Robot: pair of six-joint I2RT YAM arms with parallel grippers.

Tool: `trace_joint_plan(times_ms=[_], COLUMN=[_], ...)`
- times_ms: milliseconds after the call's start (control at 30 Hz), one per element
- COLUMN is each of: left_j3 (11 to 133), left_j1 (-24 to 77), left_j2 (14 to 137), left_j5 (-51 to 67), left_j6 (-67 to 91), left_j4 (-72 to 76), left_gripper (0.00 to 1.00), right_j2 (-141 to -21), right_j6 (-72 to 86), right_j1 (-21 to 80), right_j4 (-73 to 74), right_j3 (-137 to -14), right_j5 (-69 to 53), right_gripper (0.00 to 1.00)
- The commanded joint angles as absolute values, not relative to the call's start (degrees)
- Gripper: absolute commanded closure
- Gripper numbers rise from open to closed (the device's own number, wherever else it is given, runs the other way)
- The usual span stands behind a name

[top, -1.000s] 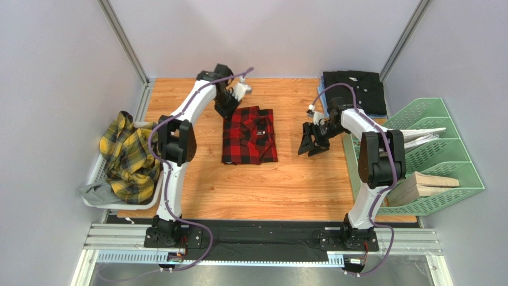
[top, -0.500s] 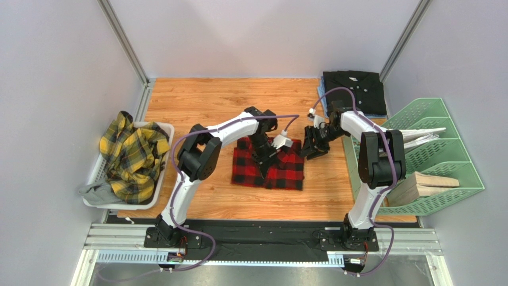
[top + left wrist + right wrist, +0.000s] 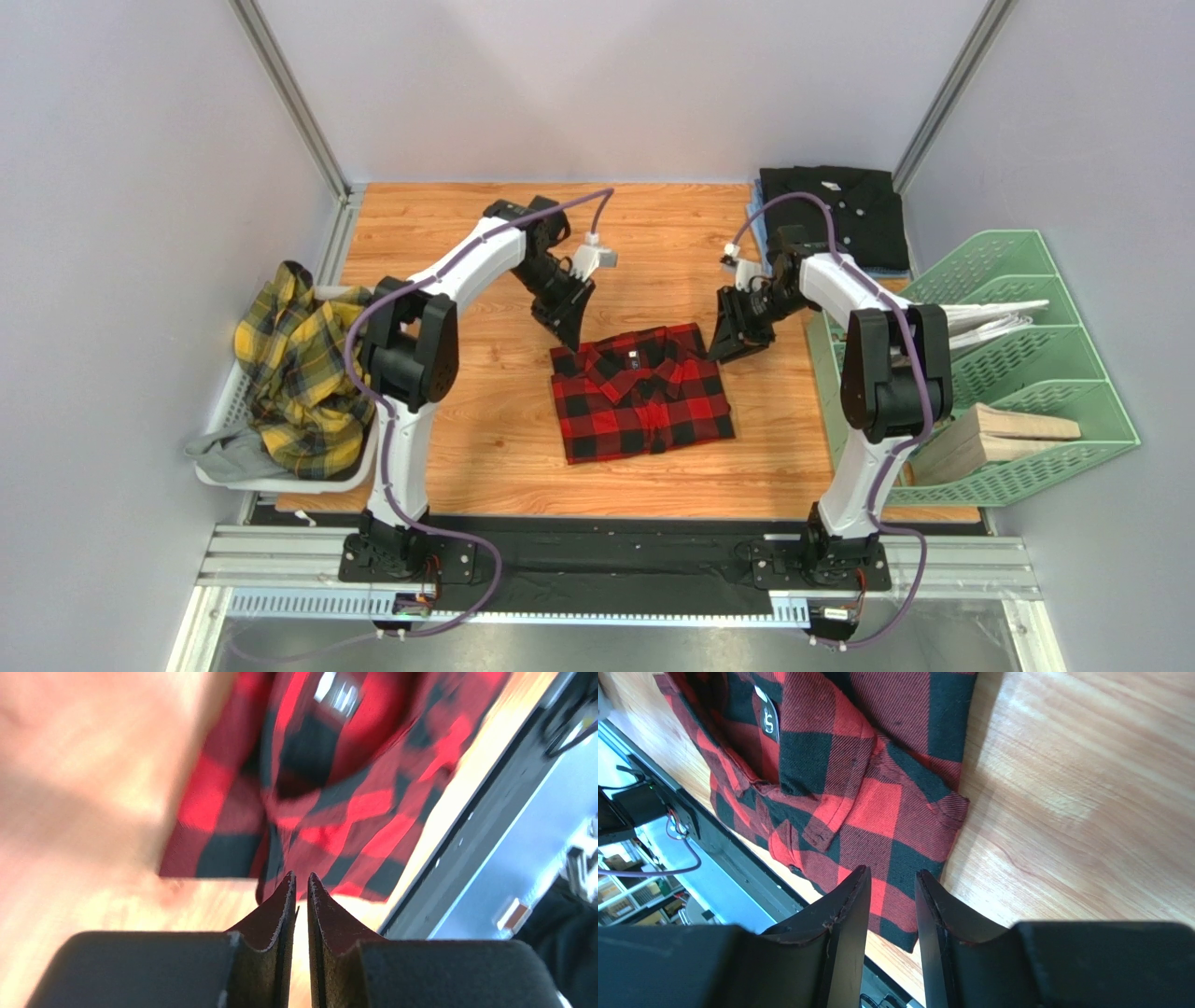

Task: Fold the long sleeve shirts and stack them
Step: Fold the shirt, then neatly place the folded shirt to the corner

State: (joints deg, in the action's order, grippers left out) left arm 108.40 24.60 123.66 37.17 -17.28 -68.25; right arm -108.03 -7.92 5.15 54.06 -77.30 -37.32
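Note:
The red-and-black check shirt (image 3: 643,395) lies folded on the wooden table, collar towards the far side. It also shows in the left wrist view (image 3: 337,798) and the right wrist view (image 3: 878,805). My left gripper (image 3: 568,317) hangs just off the shirt's far left corner, shut and empty (image 3: 300,880). My right gripper (image 3: 732,339) is at the shirt's far right corner, jaws a little apart and empty (image 3: 892,878). The plain black shirt (image 3: 835,210) lies folded at the back right. The yellow-and-dark plaid shirt (image 3: 302,367) is crumpled in a basket on the left.
The white basket (image 3: 222,406) at the left edge also holds a grey cloth (image 3: 225,448). A green file rack (image 3: 1031,357) with papers and a wooden block (image 3: 1003,431) stands along the right. A black rail (image 3: 617,549) runs along the front edge.
The red-and-black shirt has moved towards the near right and turned. My left arm swept over it and has drawn back to its far left corner. My right gripper has barely moved.

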Motion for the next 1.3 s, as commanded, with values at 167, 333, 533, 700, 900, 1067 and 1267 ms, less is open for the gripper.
trace_joint_plan(times_ms=[167, 333, 533, 700, 900, 1067, 1267], left_j3=[107.04, 114.40, 117.96, 110.84, 124.84, 139.64, 133.96], left_j1=[24.26, 20.75, 16.88, 19.06, 26.09, 28.83, 29.00], left_j2=[130.95, 135.95, 132.31, 119.72, 126.10, 139.47, 140.80], left_j5=[24.28, 22.50, 30.21, 44.73, 42.27, 41.50, 34.82], left_j6=[-20.75, -18.46, -20.73, -28.38, -29.10, -22.60, -23.55], left_j4=[-68.38, -69.68, -70.14, -62.86, -59.50, -61.00, -59.94], left_gripper=[0.88, 0.91, 0.82, 0.39, 0.11, 0.12, 0.15], right_j2=[-112.58, -118.64, -117.78, -106.29, -103.27, -109.23, -119.59], right_j6=[-8.17, -6.68, -6.06, -7.47, -5.45, -3.43, -4.92], right_j1=[9.75, 11.51, 12.22, 10.29, 7.56, 7.38, 9.14], right_j4=[49.93, 47.37, 47.29, 46.58, 44.13, 41.57, 42.36], right_j3=[-77.17, -82.08, -85.79, -81.13, -75.85, -80.40, -86.65], right_j5=[-33.93, -31.46, -38.13, -42.27, -38.24, -38.49, -33.23], right_gripper=[0.66, 0.66, 0.63, 0.50, 0.41, 0.45, 0.45])
